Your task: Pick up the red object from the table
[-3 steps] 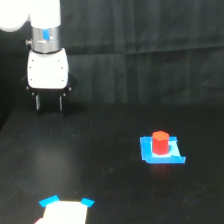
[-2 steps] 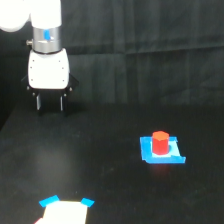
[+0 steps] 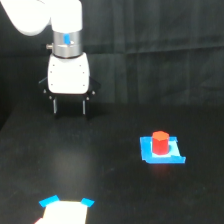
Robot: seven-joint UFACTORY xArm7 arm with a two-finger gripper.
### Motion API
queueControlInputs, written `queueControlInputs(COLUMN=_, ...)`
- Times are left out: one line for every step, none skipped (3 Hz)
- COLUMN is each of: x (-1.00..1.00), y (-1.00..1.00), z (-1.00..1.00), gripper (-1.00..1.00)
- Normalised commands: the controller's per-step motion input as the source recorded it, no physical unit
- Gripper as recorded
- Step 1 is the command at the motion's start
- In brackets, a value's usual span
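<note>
The gripper has moved to the right since a second ago: it is still being held high near the table's (image 3: 110, 190) far edge, fingers spread wide, nothing gripped. The red object (image 3: 160, 142) is being left untouched on its blue tape square (image 3: 162, 151), well apart toward the exterior view's right, but the reach has started.

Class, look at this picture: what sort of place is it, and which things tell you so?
Probably a robotics lab test bench: a white robot arm's gripper hangs over a table draped in matte black cloth, with a small red cylinder block standing on a blue tape square.
</note>
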Motion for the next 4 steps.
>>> queueControlInputs(x=0.98, y=-0.43, z=-0.02, gripper=1.0)
queueControlInputs(x=1.0, y=-0.26, z=-0.18, gripper=1.0)
queueControlInputs(x=1.0, y=-0.27, z=-0.19, gripper=0.74)
queueControlInputs(x=0.64, y=-1.0, z=-0.99, gripper=1.0)
